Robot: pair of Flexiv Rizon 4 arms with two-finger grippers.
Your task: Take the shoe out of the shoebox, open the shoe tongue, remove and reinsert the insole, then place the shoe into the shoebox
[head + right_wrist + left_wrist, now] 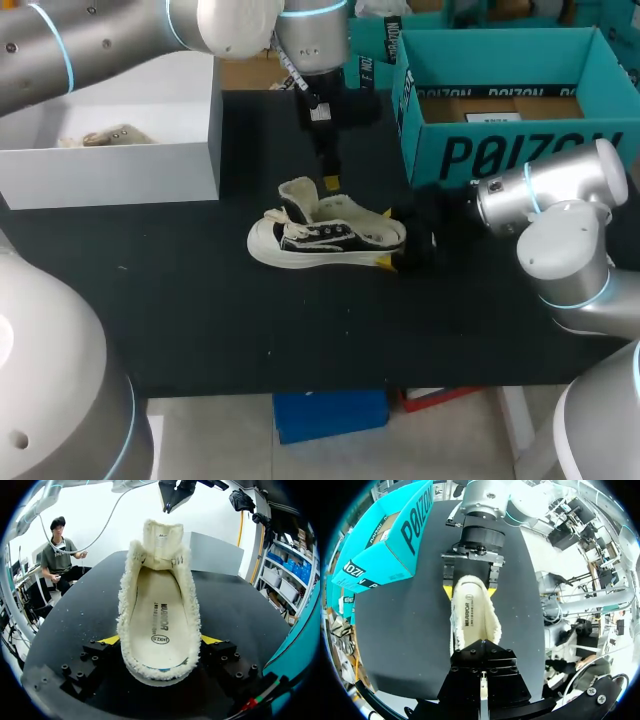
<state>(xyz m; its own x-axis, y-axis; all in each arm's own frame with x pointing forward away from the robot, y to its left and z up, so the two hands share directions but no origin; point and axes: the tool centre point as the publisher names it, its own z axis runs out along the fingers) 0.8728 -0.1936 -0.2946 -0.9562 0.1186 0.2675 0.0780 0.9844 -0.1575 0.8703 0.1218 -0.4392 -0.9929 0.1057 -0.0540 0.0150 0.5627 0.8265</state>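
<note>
1. A low cream-and-black shoe (325, 240) stands on its sole at the middle of the black table (200, 310), outside the teal shoebox (500, 150) in the upper right.
2. The right end effector (161, 641) is clenched on the shoe's heel, one yellow tip on each side.
3. The tongue (162, 542) stands folded up, and the insole (157, 620) lies inside the fleece lining.
4. The left end effector (330, 183) hangs just above the tongue, clenched on nothing.
5. A white box (110, 160) sits in the upper left.
</note>
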